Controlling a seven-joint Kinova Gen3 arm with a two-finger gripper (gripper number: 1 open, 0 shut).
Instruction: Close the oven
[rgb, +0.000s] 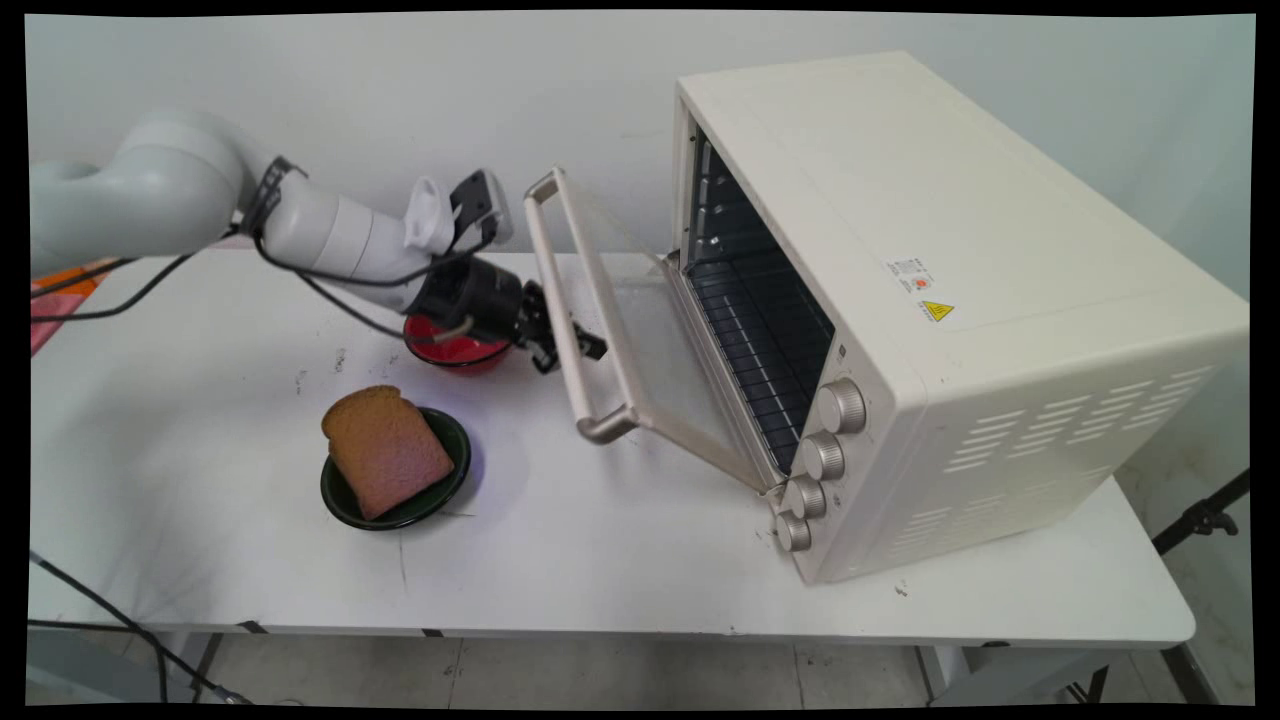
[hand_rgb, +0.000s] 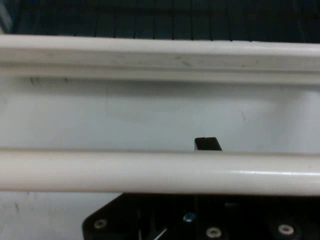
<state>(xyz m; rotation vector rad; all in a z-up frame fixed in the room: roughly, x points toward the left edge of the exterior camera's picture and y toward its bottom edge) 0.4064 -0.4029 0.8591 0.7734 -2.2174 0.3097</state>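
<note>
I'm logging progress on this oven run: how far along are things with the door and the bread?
Done: the oven door stands partly open, tilted, with the rack visible inside. In hand: the gripper is at the door handle, whose bar crosses the hand view. Left: the door is not fully down, and the bread slice lies on the green plate, outside the oven.

White arm reaching in low from the left, wrist tilted down, black claw (rgb: 570, 345) pointing right
</note>
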